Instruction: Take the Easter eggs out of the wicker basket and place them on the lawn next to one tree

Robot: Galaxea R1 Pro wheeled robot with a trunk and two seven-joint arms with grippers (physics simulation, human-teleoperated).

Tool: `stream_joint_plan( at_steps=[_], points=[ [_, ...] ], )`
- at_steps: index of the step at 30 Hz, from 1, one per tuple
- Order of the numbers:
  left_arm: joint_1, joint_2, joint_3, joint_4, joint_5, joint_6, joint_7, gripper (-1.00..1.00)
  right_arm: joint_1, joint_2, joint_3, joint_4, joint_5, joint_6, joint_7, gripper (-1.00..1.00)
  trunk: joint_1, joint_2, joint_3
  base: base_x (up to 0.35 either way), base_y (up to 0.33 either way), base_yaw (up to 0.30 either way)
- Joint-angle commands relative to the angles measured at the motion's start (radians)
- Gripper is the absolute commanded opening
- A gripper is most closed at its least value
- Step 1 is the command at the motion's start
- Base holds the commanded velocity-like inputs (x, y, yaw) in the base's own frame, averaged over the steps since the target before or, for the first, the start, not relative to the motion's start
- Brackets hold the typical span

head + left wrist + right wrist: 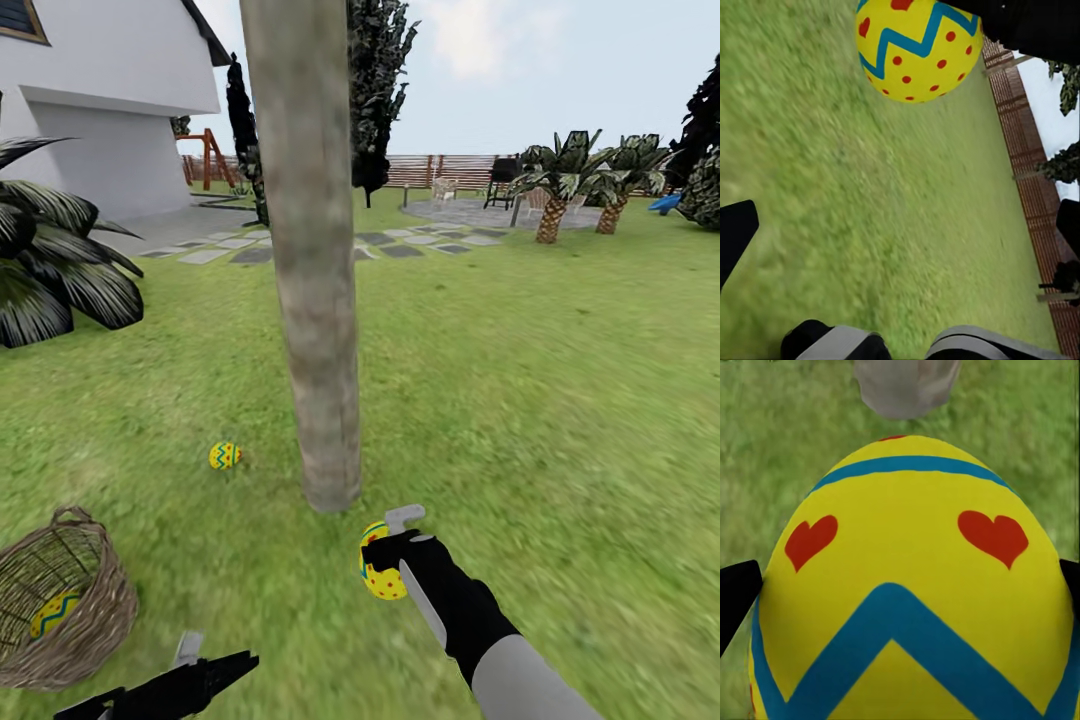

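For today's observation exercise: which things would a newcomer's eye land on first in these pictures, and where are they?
A thick grey tree trunk rises mid-lawn. At its foot, the right gripper holds a yellow egg in its jaws. Another egg lies on the grass left of the trunk, and a third sits in the wicker basket at lower left.

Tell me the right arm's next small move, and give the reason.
Probably lower the right gripper to the lawn and release its egg: it is clamped by the tree trunk's base, near the egg already lying there.
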State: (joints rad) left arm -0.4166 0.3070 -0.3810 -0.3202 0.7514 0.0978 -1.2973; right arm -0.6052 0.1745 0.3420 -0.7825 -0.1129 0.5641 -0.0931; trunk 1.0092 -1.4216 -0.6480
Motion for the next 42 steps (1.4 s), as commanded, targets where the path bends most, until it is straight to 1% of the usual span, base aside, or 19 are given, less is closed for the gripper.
stream_joint_plan(
  at_steps=[1, 8, 11, 25, 31, 33, 34, 36, 37, 40, 41, 42],
  points=[
    [-0.001, 0.001, -0.007, 0.0, 0.009, 0.01, -0.002, 1.0, -0.001, 0.0, 0.003, 0.0, -0.011, 0.004, -0.013, -1.0, 0.001, 0.0, -0.001, 0.314, -0.17, 0.0],
    [-0.001, 0.001, -0.007, 0.0, 0.011, 0.011, -0.002, 1.0, 0.0, 0.0, 0.006, -0.002, -0.013, 0.003, -0.013, -1.0, 0.001, 0.0, -0.004, 0.327, -0.047, 0.003],
    [-0.001, 0.001, -0.007, 0.0, 0.011, 0.011, -0.002, 1.0, 0.0, 0.0, 0.007, -0.004, -0.013, 0.002, -0.007, -1.0, 0.001, 0.0, -0.008, 0.269, -0.001, 0.126],
    [-0.001, 0.001, -0.007, 0.02, 0.013, 0.016, -0.003, 1.0, 0.001, 0.0, 0.008, -0.003, -0.013, -0.006, -0.004, -1.0, 0.001, 0.0, -0.024, 0.009, 0.0, 0.187],
    [-0.001, 0.0, -0.007, 0.019, 0.012, 0.018, -0.011, 1.0, 0.0, 0.0, 0.008, -0.003, -0.013, -0.005, -0.003, -1.0, 0.024, -0.042, -0.044, 0.0, 0.0, 0.026],
    [-0.001, 0.0, -0.006, 0.012, 0.016, 0.026, -0.046, 1.0, 0.0, 0.0, 0.01, -0.003, -0.013, -0.006, -0.003, -1.0, 0.031, -0.056, -0.05, 0.0, 0.0, 0.0],
    [-0.001, 0.0, -0.004, 0.01, 0.018, 0.04, -0.06, 1.0, 0.0, 0.0, 0.015, -0.003, -0.013, -0.006, -0.003, -1.0, 0.035, -0.063, -0.053, 0.0, 0.0, 0.0],
    [-0.002, -0.001, 0.0, -0.001, 0.02, 0.092, -0.072, 1.0, 0.0, 0.0, 0.022, -0.003, -0.013, -0.006, -0.003, -1.0, 0.043, -0.077, -0.06, 0.0, 0.0, 0.0],
    [-0.002, 0.0, 0.003, -0.032, 0.02, 0.122, -0.073, 1.0, 0.001, 0.0, 0.023, -0.002, -0.013, -0.006, -0.003, -1.0, 0.047, -0.084, -0.063, 0.0, 0.0, 0.0],
    [-0.002, 0.015, 0.007, -0.138, 0.02, 0.213, -0.074, 1.0, 0.0, 0.0, 0.025, -0.001, -0.013, -0.006, -0.003, -1.0, 0.058, -0.105, -0.072, 0.0, 0.0, 0.0],
    [-0.002, 0.018, 0.011, -0.2, 0.02, 0.254, -0.072, 1.0, 0.0, 0.0, 0.025, -0.001, -0.013, -0.006, -0.003, -1.0, 0.062, -0.112, -0.075, 0.0, 0.0, 0.0],
    [-0.002, 0.019, 0.026, -0.259, 0.018, 0.295, -0.07, 1.0, 0.0, 0.0, 0.025, -0.001, -0.013, -0.006, -0.003, -1.0, 0.066, -0.119, -0.078, 0.0, 0.0, 0.0]
  ],
)
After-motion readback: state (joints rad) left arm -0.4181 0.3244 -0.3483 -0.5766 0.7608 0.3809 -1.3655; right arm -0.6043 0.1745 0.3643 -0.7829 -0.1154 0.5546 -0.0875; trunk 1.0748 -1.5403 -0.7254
